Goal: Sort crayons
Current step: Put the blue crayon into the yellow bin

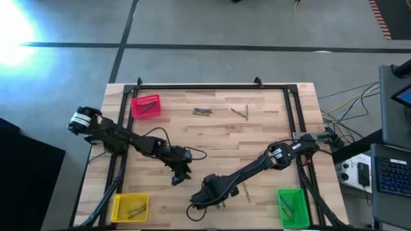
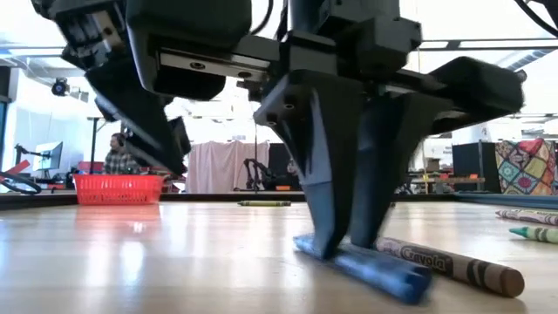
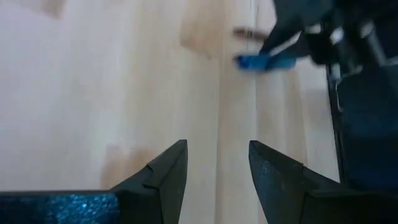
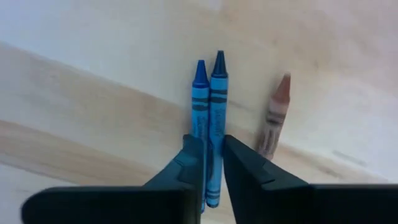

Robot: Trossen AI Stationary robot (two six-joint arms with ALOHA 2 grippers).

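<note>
Between right gripper (image 4: 211, 163) jaws, blue crayon (image 4: 214, 112).

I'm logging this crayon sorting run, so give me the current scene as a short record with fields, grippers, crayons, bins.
right gripper: down on the table, fingers closed around the darker blue crayon
beside it: a lighter blue crayon touching the held one, a brown crayon lying apart
left gripper: open, empty, above bare wood
red bin: far left corner
yellow bin: near left corner
green bin: near right corner
loose crayons: near the far edge
</note>
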